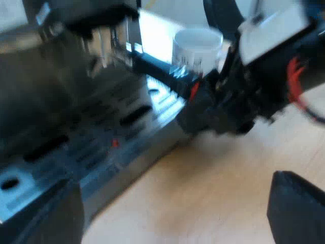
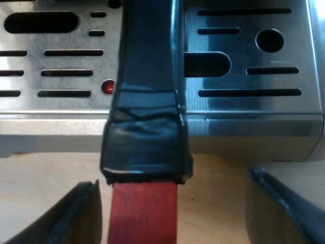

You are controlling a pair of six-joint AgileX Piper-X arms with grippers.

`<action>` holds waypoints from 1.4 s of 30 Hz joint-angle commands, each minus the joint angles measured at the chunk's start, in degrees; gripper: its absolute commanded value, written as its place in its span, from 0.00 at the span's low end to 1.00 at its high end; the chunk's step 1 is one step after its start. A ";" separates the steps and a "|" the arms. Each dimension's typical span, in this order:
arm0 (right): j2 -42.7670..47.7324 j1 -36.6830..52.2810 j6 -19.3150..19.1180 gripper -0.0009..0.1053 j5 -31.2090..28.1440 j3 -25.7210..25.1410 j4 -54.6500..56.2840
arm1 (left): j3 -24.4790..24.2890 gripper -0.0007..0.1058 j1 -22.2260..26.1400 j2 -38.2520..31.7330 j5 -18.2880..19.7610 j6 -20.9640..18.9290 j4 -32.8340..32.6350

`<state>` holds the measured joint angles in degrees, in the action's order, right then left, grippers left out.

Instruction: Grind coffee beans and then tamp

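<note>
A pale wooden table [image 2: 218,203] runs under everything. On it stands the coffee machine [image 1: 40,101], with its slotted metal tray [image 2: 254,107] straight ahead of my right gripper [image 2: 173,179]. That gripper's fingers are apart, one on each side of the holder's handle [image 2: 147,101]. Wood shows in both gaps, so nothing is clamped yet. I judge I am lined up this way to close on the handle and work the holder at the machine's front.

The handle reaches out past the tray's edge. It is glossy black and widens into a thicker collar, then a flat red end [image 2: 144,213] nearest me.

My left gripper [image 1: 172,203] hangs low over the table beside the tray, fingers wide with nothing between them, probably waiting its turn. A white cup [image 1: 198,46] stands past the tray's far corner.
</note>
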<state>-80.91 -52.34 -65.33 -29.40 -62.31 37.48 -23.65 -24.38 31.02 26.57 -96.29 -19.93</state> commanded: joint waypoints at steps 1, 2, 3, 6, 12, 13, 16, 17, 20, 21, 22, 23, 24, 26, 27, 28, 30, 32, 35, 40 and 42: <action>0.27 0.18 -0.40 0.58 0.09 0.00 0.03 | 0.02 0.81 -0.13 2.59 1.44 0.33 1.94; 0.27 0.18 -0.40 0.58 0.09 0.00 0.03 | 0.02 0.81 -0.13 3.30 1.55 0.33 2.30; 0.27 0.18 -0.40 0.58 0.09 0.00 0.03 | 0.02 0.81 -0.13 3.51 1.55 0.63 2.33; 0.27 0.18 -0.40 0.58 0.09 0.00 0.03 | 0.16 0.81 -0.13 4.53 1.54 1.87 2.67; 0.27 0.18 -0.51 0.58 0.09 0.00 0.03 | 0.50 0.81 -0.13 4.57 1.54 1.86 3.59; 0.27 0.18 -0.51 0.58 0.09 0.00 0.03 | 0.50 0.81 -0.13 4.57 1.54 1.86 3.59; 0.27 0.18 -1.36 0.58 0.09 0.00 -0.69 | 0.50 0.81 -0.13 4.57 1.54 1.86 3.59; 0.27 0.18 -2.24 0.58 0.09 0.00 -1.36 | 0.50 0.81 -0.13 4.57 2.03 1.86 3.59; 0.27 0.18 -3.02 0.58 0.09 0.00 -2.33 | 0.50 0.81 -0.13 4.57 2.63 1.86 3.59; 0.27 0.18 -3.02 0.58 0.09 0.00 -2.36 | 0.50 0.81 -0.13 4.57 2.85 1.86 3.59; 0.27 0.18 -3.02 0.58 0.09 0.00 -2.35 | 0.50 0.81 -0.13 4.57 2.84 1.86 3.59; 0.27 0.18 -3.02 0.58 0.09 0.00 -2.35 | 0.50 0.81 -0.13 4.57 2.84 1.86 3.59; 0.27 0.18 -3.02 0.58 0.09 0.00 -2.35 | 0.50 0.81 -0.13 4.57 2.84 1.86 3.59; 0.27 0.18 -3.02 0.58 0.09 0.00 -2.35 | 0.50 0.81 -0.13 4.57 2.84 1.86 3.59; 0.27 0.18 -3.02 0.58 0.09 0.00 -2.35 | 0.50 0.81 -0.13 4.57 2.84 1.86 3.59; 0.27 0.18 -3.02 0.58 0.09 0.00 -2.35 | 0.50 0.81 -0.13 4.57 2.84 1.86 3.59; 0.27 0.18 -3.02 0.58 0.09 0.00 -2.24 | 0.50 0.81 -0.13 4.57 2.84 1.86 3.59; 0.27 0.18 -3.02 0.58 0.09 0.00 -1.64 | 0.50 0.81 -0.13 4.57 2.84 1.86 3.59; 0.27 0.18 -3.02 0.58 0.09 0.00 -1.27 | 0.50 0.81 -0.13 4.57 2.84 1.86 3.59; 0.27 0.18 -3.02 0.45 0.09 0.00 -1.28 | 0.50 0.81 -0.13 4.57 2.84 1.86 3.59; 0.27 0.18 -3.02 0.36 0.09 0.00 -1.28 | 0.50 0.81 -0.13 4.57 2.84 1.86 3.59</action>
<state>-80.91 -52.34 -67.68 -29.40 -62.31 35.79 -23.12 -24.38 35.33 28.72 -94.76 -17.36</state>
